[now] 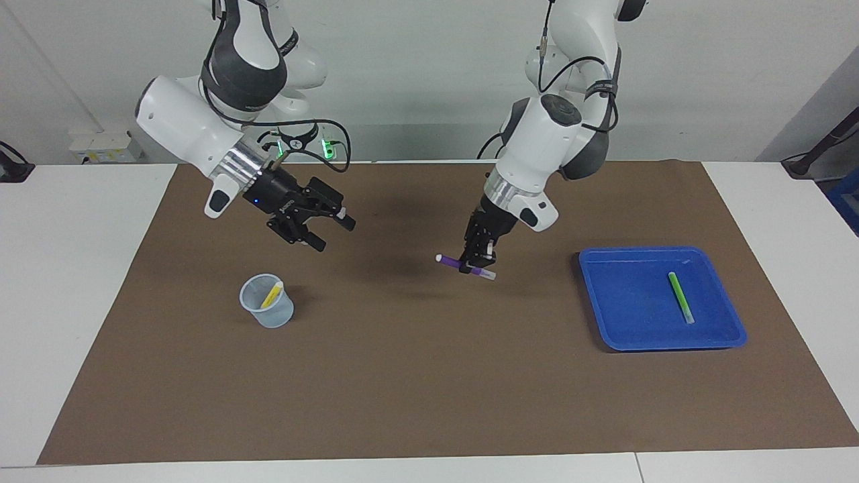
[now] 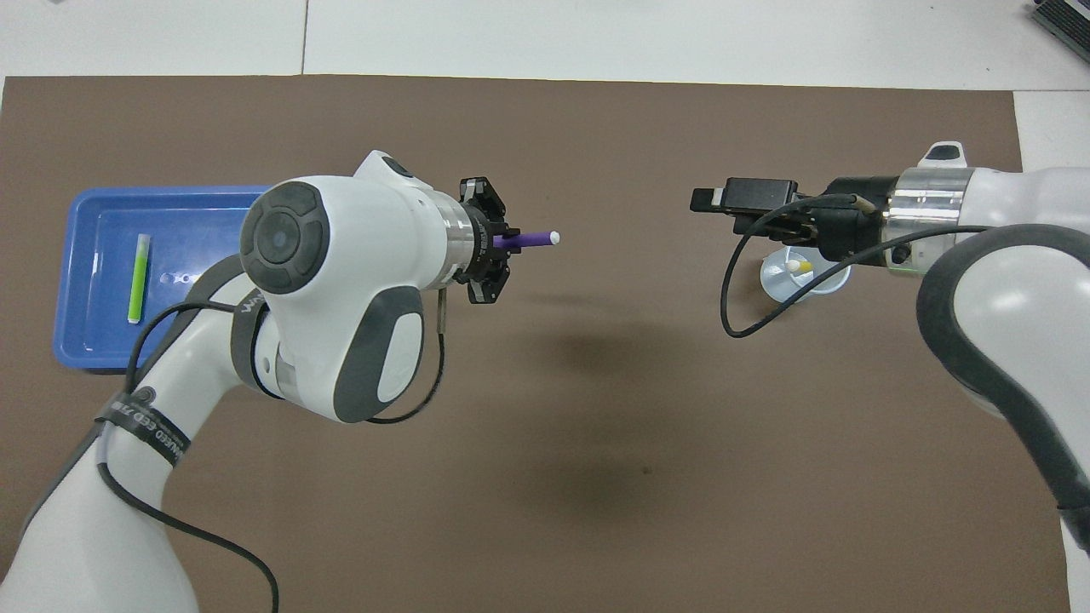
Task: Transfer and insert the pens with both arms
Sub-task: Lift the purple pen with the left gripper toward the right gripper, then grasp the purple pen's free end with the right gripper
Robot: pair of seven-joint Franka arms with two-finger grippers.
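My left gripper (image 1: 477, 265) is shut on the purple pen (image 1: 448, 261) and holds it level above the middle of the brown mat; the pen's white tip (image 2: 553, 237) points toward the right arm's end. My right gripper (image 1: 333, 232) is open and empty in the air, over the mat near the clear cup (image 1: 268, 302). The yellow pen (image 1: 272, 294) stands in that cup; it also shows in the overhead view (image 2: 797, 266). The green pen (image 1: 680, 297) lies in the blue tray (image 1: 597, 305) at the left arm's end, seen from above too (image 2: 138, 278).
A brown mat (image 1: 429, 376) covers most of the white table. The blue tray (image 2: 77, 332) sits on it at the left arm's end, the cup (image 2: 779, 277) at the right arm's end. A black cable (image 2: 741, 298) hangs from the right wrist.
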